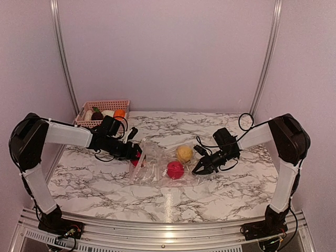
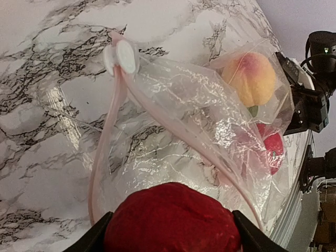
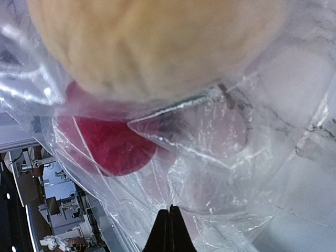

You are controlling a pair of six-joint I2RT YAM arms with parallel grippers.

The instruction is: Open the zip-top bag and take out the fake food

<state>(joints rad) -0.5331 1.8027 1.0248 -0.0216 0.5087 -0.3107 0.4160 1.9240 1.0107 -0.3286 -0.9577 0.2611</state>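
Note:
The zip-top bag (image 1: pixel 157 169) lies crinkled in the middle of the marble table, its mouth facing left and standing open (image 2: pixel 173 121), with the white slider (image 2: pixel 122 56) at one end of the zip strip. My left gripper (image 2: pixel 170 236) is at that mouth, shut on a dark red fake food (image 2: pixel 170 218) held between both fingers. A yellow-orange fake food (image 1: pixel 184 153) (image 2: pixel 251 77) and a red one (image 1: pixel 175 169) (image 2: pixel 270 151) lie inside the bag. My right gripper (image 1: pixel 198 169) (image 3: pixel 169 226) is shut on the plastic at the bag's right end.
A pink slotted basket (image 1: pixel 83 114) stands at the back left and holds several toy foods. The left arm's forearm reaches across in front of it. Metal frame posts rise at both back corners.

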